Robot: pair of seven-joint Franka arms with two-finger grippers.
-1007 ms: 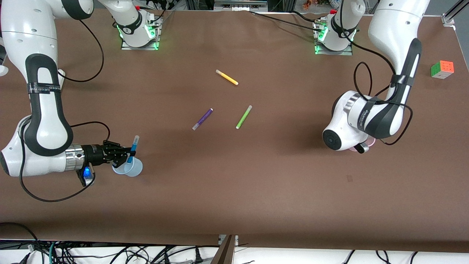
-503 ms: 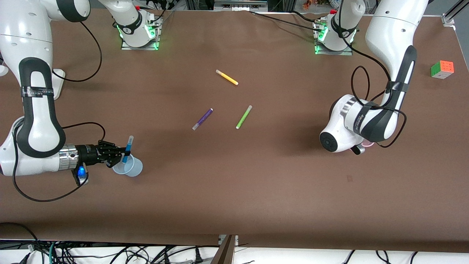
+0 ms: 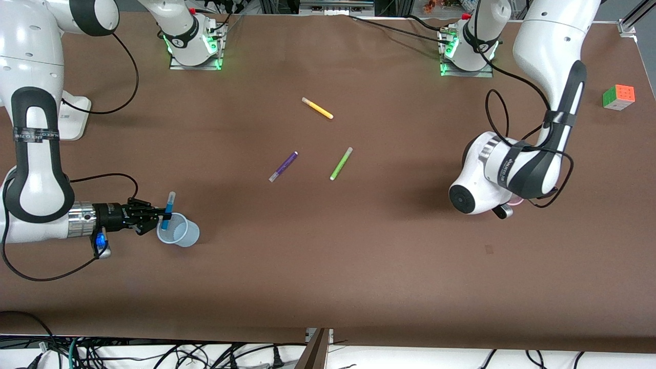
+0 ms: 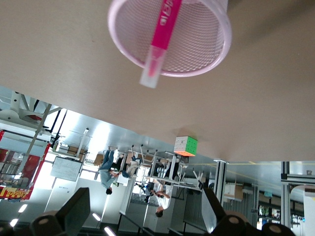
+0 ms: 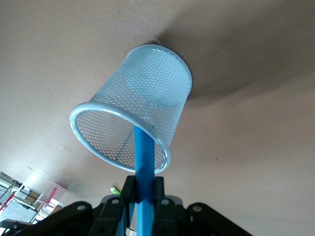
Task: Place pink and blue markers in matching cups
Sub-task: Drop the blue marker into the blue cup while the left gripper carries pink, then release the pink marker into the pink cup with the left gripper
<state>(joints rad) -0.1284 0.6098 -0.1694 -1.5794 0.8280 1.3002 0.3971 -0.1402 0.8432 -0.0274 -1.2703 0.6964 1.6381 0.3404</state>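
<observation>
My right gripper [image 3: 156, 219] is shut on the sky-blue marker [image 3: 167, 209] and holds it upright, with its lower tip at the rim of the pale blue cup [image 3: 180, 231], on the side toward the right arm's end of the table. In the right wrist view the marker [image 5: 144, 162] rises from the gripper [image 5: 143, 196] to the cup's rim [image 5: 98, 147]. My left gripper [image 4: 145, 201] is open and empty above the pink cup [image 4: 197, 44]. The pink marker [image 4: 164, 29] stands in that cup. In the front view only an edge of the pink cup [image 3: 516, 201] shows under the left wrist.
A yellow pen [image 3: 318, 108], a dark purple pen [image 3: 283, 166] and a lime-green pen [image 3: 341, 163] lie in the middle of the table. A colour cube [image 3: 618, 97] sits near the left arm's end of the table and also shows in the left wrist view [image 4: 185, 146].
My right gripper has carried the blue marker from over the blue cup's mouth to its rim, toward the right arm's end of the table. The left arm has barely shifted.
</observation>
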